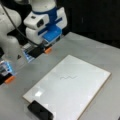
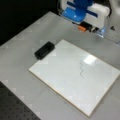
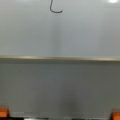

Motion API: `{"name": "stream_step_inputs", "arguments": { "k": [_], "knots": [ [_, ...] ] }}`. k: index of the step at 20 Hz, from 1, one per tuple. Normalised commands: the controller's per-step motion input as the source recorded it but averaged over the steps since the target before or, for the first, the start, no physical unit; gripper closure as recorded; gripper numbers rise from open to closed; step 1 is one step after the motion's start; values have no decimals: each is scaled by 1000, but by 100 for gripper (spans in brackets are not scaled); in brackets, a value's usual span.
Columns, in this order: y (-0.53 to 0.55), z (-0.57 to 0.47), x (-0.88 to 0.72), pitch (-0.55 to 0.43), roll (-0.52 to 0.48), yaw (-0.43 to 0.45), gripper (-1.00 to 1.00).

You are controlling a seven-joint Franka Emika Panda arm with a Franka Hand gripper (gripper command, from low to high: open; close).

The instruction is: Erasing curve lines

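Curve lines [image 1: 68, 77] sit untouched mid-board in a front view, eraser [image 1: 40, 110] lying at the board's [image 1: 87, 75] near corner. Gripper [image 2: 86, 27] hovers off the board in a front view. Wrist view: orange fingertips [image 3: 3, 112] wide apart, empty. Probably just starting; eraser needs grabbing.

Legible text, labels, brands, numbers: none found in any view. Only mark recorded: the curve lines [image 1: 68, 77], a hand-drawn squiggle on the white board [image 1: 82, 100], also seen in a front view [image 2: 81, 69] and partly in the wrist view [image 3: 55, 8]; it appears to form no letter or numeral.
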Motion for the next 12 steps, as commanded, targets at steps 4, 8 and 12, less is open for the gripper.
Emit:
{"name": "stream_step_inputs", "arguments": {
  "k": [4, 8, 12],
  "knots": [
    [-179, 9, 196, 55, 126, 48, -100],
    [-335, 30, 265, 53, 117, 91, -100],
    [-435, 73, 256, 75, 53, 161, -100]
  ]
}}
